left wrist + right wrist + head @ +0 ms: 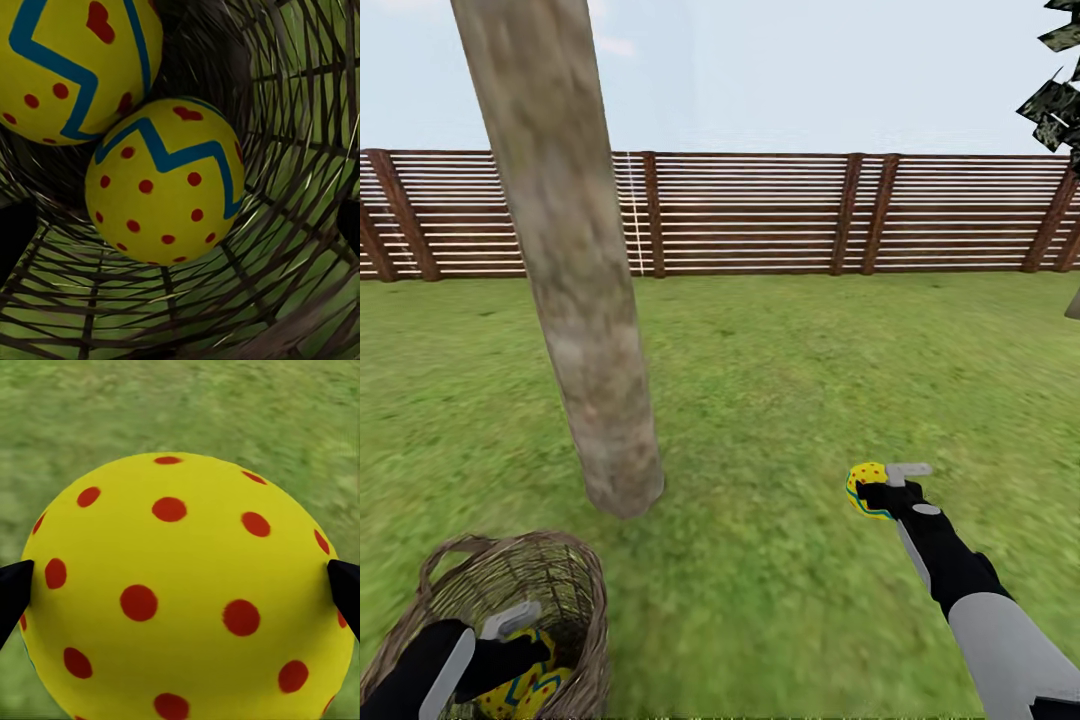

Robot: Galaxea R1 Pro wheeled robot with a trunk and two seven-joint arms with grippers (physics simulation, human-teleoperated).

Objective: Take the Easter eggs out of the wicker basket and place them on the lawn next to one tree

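Note:
The wicker basket (585,590) stands on the lawn (780,380) at the near left, close to the foot of the pale tree trunk (595,400). My left gripper (538,645) reaches down inside it and is open, its dark fingertips (11,240) wide apart on either side of one Easter egg (165,184). A second egg (71,64) lies against that one. Out to the right of the tree, my right gripper (882,488) is shut on the third egg (865,488), with its fingertips (345,592) pressing both sides (180,585) and grass beneath.
A brown slatted fence (760,212) runs across the back of the garden. Dark foliage of another tree (1055,100) hangs at the far right. Open grass spreads between the trunk and the fence.

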